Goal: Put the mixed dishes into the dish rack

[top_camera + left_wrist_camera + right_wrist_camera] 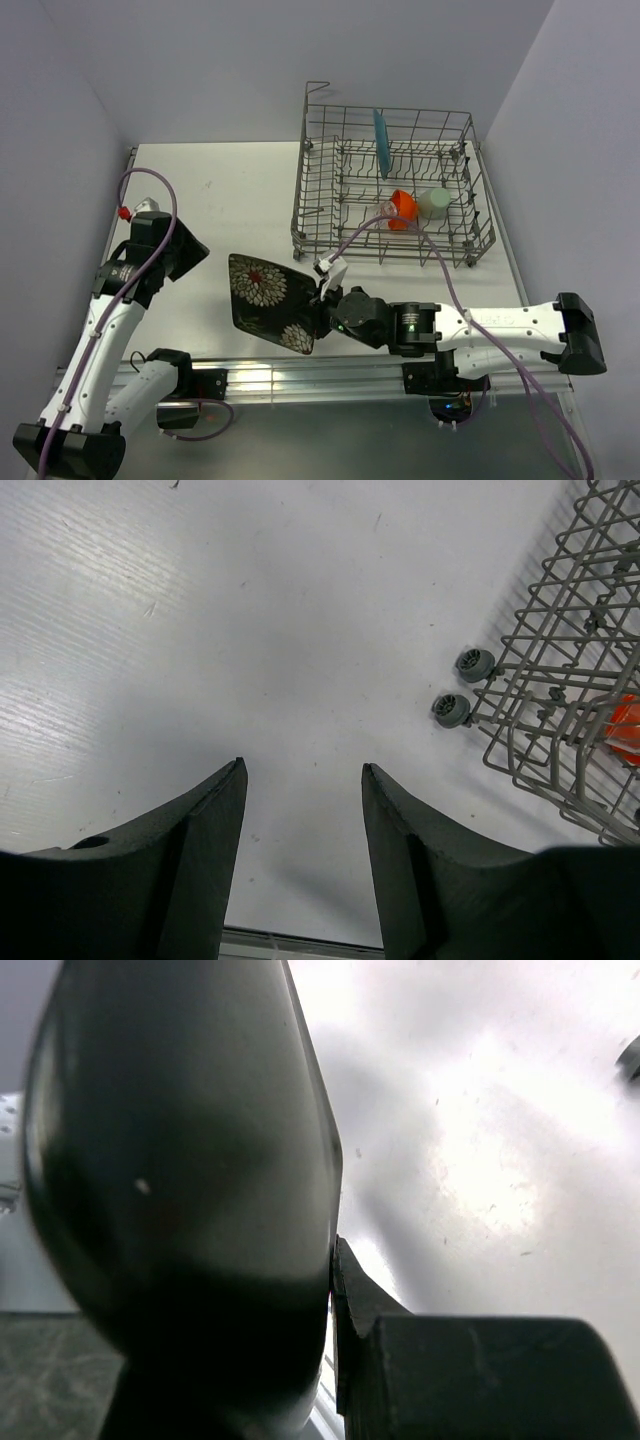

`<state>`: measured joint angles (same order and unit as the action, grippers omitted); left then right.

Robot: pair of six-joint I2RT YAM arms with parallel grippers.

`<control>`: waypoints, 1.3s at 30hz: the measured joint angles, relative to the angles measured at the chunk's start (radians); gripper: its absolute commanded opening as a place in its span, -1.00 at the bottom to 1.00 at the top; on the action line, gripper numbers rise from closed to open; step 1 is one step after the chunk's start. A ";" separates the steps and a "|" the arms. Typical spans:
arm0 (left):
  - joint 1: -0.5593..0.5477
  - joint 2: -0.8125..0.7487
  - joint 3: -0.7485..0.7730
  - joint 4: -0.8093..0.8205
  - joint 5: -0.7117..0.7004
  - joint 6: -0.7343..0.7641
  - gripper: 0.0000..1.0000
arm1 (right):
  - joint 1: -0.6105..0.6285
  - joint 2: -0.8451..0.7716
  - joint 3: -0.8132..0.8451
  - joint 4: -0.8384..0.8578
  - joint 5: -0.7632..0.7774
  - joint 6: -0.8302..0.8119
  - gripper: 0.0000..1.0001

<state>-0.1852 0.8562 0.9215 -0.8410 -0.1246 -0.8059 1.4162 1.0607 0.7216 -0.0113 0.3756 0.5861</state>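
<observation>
My right gripper (318, 305) is shut on the edge of the black square plate with white flowers (268, 300) and holds it tilted above the table's front middle. In the right wrist view the plate's dark underside (190, 1180) fills the left half, pressed against one finger (355, 1300). The grey wire dish rack (330, 215) stands at the back right and holds the teal plate (381, 142) upright, the orange-red bowl (402, 207) and the pale green cup (434, 203). My left gripper (185, 250) is open and empty at the left (303, 770). The small clear glass is in the rack, just left of the orange-red bowl.
The rack's corner with two small grey wheels (462, 685) shows at the right of the left wrist view, with the orange-red bowl (625, 730) inside. A metal rail (300, 375) runs along the table's near edge. Purple cables loop from both arms.
</observation>
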 measured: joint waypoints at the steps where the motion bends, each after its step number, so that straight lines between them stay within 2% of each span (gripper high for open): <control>1: 0.000 -0.004 0.005 -0.002 -0.001 0.000 0.11 | 0.000 -0.012 0.014 -0.016 0.007 -0.008 -1.00; 9: 0.000 -0.044 0.029 -0.017 0.005 0.005 0.10 | 0.000 -0.092 0.160 -0.133 0.103 -0.117 -1.00; 19: 0.000 -0.042 0.029 0.011 0.097 0.045 0.11 | -0.051 -0.130 0.388 -0.212 0.245 -0.319 -1.00; 24: -0.001 -0.035 0.026 0.033 0.126 0.058 0.11 | -0.152 -0.161 0.486 -0.231 0.292 -0.408 -1.00; 30: -0.002 -0.013 0.004 0.061 0.156 0.066 0.11 | -0.338 -0.175 0.604 -0.232 0.363 -0.504 -1.00; 39: -0.002 0.002 -0.007 0.096 0.186 0.089 0.11 | -0.521 -0.117 0.671 -0.117 0.522 -0.708 -1.00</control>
<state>-0.1871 0.8581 0.9146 -0.7452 0.0616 -0.7174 0.8955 0.9432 1.3930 -0.1287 0.8978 -0.1219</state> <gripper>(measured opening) 0.555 0.230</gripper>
